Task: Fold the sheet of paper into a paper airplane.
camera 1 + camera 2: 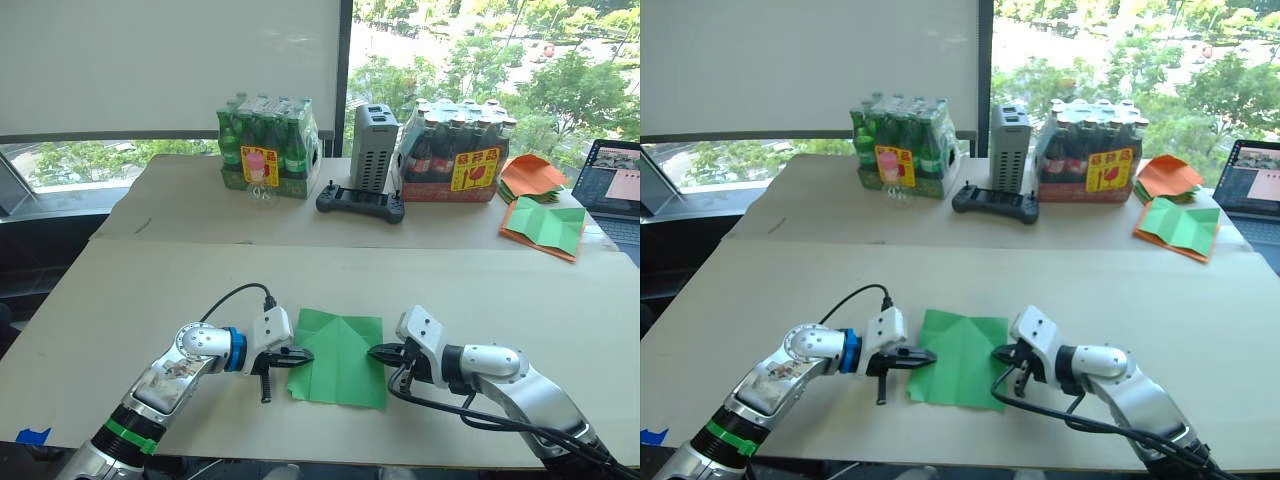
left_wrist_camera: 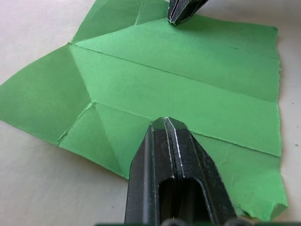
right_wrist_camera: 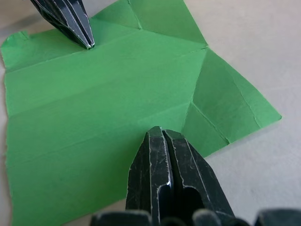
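On the near desk (image 1: pixel 120 300), the left pincer (image 1: pixel 300 355) lies low with its two black fingers pressed together, holding nothing, its tip at the left edge of the sheet of paper (image 1: pixel 340 360). The sheet lies flat at the middle of the near desk, creased lengthwise, with its two far corners opened out. The right pincer (image 1: pixel 378 352) meets the sheet's right edge, its fingers likewise closed together and empty.

On the far desk, left to right: a shrink-wrapped pack of green bottles (image 1: pixel 268 145) with a small pink-capped bottle (image 1: pixel 257 172) in front of it, a black handheld controller (image 1: pixel 360 203) before a grey box (image 1: pixel 374 146), a wrapped pack of dark bottles (image 1: pixel 455 150), then a stack of orange papers (image 1: pixel 530 175) and a green creased sheet edged with orange (image 1: pixel 545 228). A laptop (image 1: pixel 612 180) sits at the far right.

The left wrist view shows the closed fingertips resting on the paper and a ragged corner (image 2: pixel 277 207) of the sheet; the right wrist view shows a creased far corner close up, with the other pincer's tip touching the opposite edge.
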